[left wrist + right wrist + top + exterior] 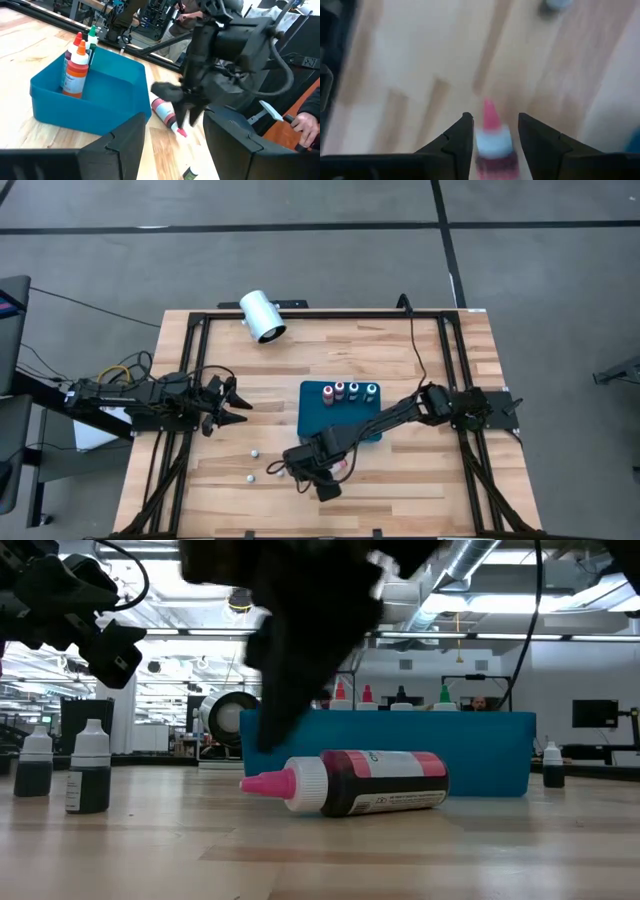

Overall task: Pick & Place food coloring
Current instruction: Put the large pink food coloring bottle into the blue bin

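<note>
A food coloring bottle with a pink tip, white cap and dark pink body lies on its side on the wood, just in front of the blue tray. My right gripper hangs open over it, pointing steeply down, one finger on each side of the white cap; I see no touch. Several more bottles stand upright along the tray's far wall. My left gripper waits open and level at the table's left, holding nothing.
Two small bottles stand on the wood to the left of my right gripper. A large white cylinder lies at the table's far edge. A black frame runs around the table.
</note>
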### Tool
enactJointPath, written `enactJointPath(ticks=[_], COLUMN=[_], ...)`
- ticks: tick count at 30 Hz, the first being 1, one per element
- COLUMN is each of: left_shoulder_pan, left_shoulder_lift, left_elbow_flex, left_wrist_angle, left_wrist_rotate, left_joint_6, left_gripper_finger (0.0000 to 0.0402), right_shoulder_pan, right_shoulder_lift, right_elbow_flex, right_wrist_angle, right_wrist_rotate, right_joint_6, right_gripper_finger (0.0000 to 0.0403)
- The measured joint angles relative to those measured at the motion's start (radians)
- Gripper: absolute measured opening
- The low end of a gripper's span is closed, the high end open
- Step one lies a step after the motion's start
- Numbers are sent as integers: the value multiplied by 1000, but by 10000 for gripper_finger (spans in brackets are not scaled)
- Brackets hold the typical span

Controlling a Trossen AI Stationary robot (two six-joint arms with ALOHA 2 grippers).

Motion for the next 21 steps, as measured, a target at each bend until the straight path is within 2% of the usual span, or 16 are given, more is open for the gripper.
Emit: enactJointPath(ticks=[3,12,21], left_shoulder_pan=[0,0,0], left_shoulder_lift=[0,0,0], left_elbow_flex=[0,0,0], left_wrist_angle=[2,0,0], left_wrist_rotate=[0,0,0], left_joint_6=[0,0,0], left_gripper_finger=[193,193,193], right_shoulder_pan=[0,0,0], right_shoulder_lift=[13,36,36], right_elbow_flex=[-8,-4,-4], right_wrist_angle=[-49,-16,-11], right_wrist_rotate=[9,13,13], right_joint_6=[10,17,63], right_gripper_finger=[151,154,99])
